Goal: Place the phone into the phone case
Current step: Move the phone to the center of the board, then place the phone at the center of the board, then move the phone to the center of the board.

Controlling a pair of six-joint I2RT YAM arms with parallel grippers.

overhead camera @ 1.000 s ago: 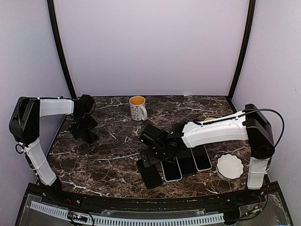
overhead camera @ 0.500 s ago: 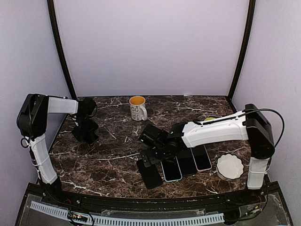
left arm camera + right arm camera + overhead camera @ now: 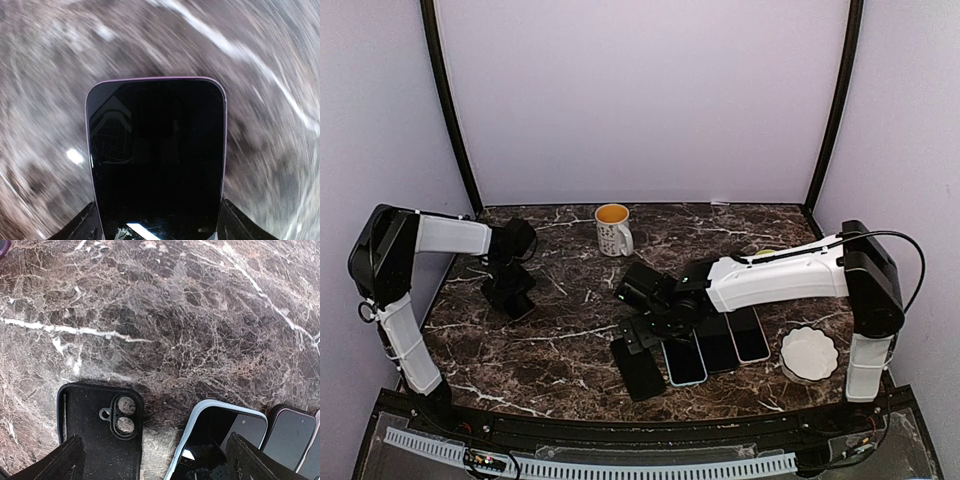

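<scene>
Jaws of the left gripper (image 3: 157, 226) clamp the purple-rimmed dark phone (image 3: 156, 155), its bottom cut off, near the left edge of the marble bench (image 3: 550, 340). The right gripper (image 3: 160, 462) gapes above the black phone case (image 3: 90, 440), whose camera cutout is hidden overhead.

Phone (image 3: 157, 160): blank dark screen, lilac rim, rounded corners. It is held by its long edges between the fingers of the left gripper (image 3: 158, 231), over the left side of the marble tabletop (image 3: 560, 340). Phone case (image 3: 95, 432): black, empty, lying flat near front centre. It has a two-hole camera cutout near one corner and is well apart from the phone.
</scene>
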